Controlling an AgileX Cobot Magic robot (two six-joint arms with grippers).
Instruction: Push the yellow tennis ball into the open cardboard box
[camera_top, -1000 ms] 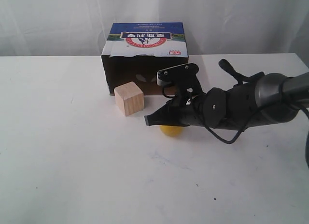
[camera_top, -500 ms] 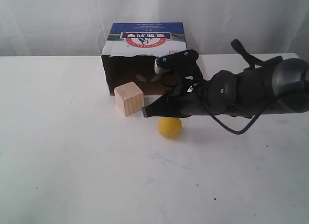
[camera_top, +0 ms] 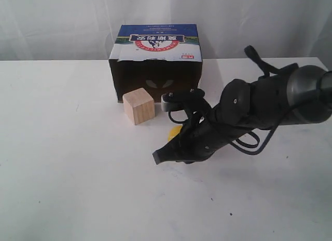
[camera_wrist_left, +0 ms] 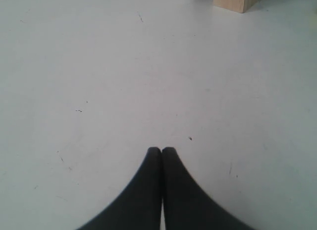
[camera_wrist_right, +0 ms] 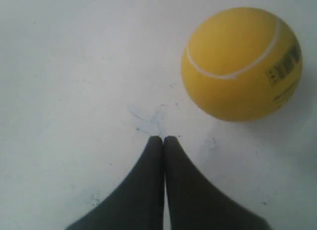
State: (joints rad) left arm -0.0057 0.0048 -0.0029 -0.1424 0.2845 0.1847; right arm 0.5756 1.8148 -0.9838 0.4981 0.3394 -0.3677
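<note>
Yellow tennis ball [camera_wrist_right: 241,64] sits on the white table [camera_top: 62,147] in front of the open cardboard box [camera_top: 155,41], short of its mouth and largely hidden behind the right gripper [camera_top: 157,157]. That gripper's fingers are pressed together, empty, near the ball. The left gripper [camera_wrist_left: 161,149] is likewise closed, holding nothing.

- Right arm [camera_top: 270,103] comes in from the right edge of the bench [camera_top: 62,173], with the dark forearm slanting down toward the middle and the near edge.
- Right claw [camera_top: 158,157] is low over the bench and its tip aims at the near-left corner. Its two fingers [camera_wrist_right: 148,190] are pressed together with nothing between them.
- Left claw [camera_wrist_left: 161,149] has its fingertips pressed together and empty, angled down over bare bench.
</note>
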